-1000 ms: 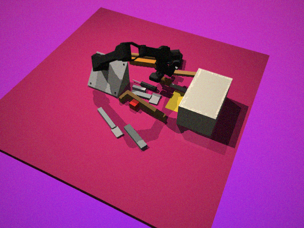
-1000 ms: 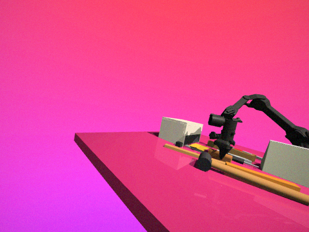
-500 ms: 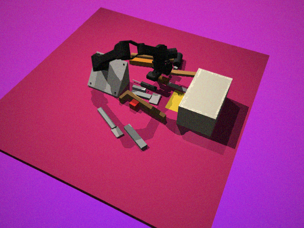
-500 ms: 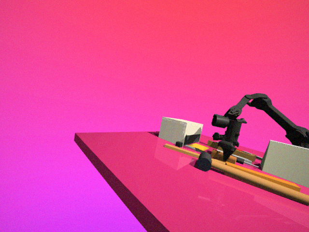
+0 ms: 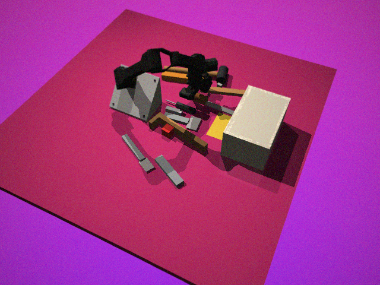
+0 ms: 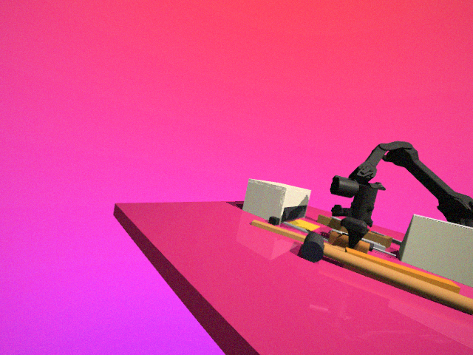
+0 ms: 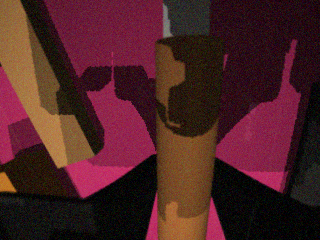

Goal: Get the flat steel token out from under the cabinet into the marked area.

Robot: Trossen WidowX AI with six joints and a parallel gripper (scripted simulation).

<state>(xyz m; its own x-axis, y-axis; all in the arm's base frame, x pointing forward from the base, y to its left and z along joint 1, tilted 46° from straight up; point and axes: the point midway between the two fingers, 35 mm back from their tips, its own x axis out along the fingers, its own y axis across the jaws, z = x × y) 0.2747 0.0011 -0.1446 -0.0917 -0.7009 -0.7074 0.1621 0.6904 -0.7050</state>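
My gripper (image 5: 196, 94) (image 6: 355, 241) (image 7: 182, 161) is shut on the round wooden handle (image 7: 187, 150) of a tool, low over the table. The tool's dark grey shank (image 5: 214, 107) (image 7: 187, 17) and lighter metal end reach toward the cabinet's front; the far tip is hard to make out. The pale cabinet (image 5: 257, 116) (image 6: 263, 197) has a dark low opening in its front in the exterior view. The yellow marked area (image 5: 216, 127) (image 6: 305, 224) lies in front of it. The token is not visible in any view.
A mallet (image 5: 222, 73) (image 6: 312, 247), an orange bar (image 5: 174, 76) (image 6: 412, 269) and a wooden stick (image 5: 228, 91) (image 6: 276, 230) lie at one side. A hooked wooden bar (image 5: 179, 130), a red cube (image 5: 167, 129) and several grey metal pieces lie at the other.
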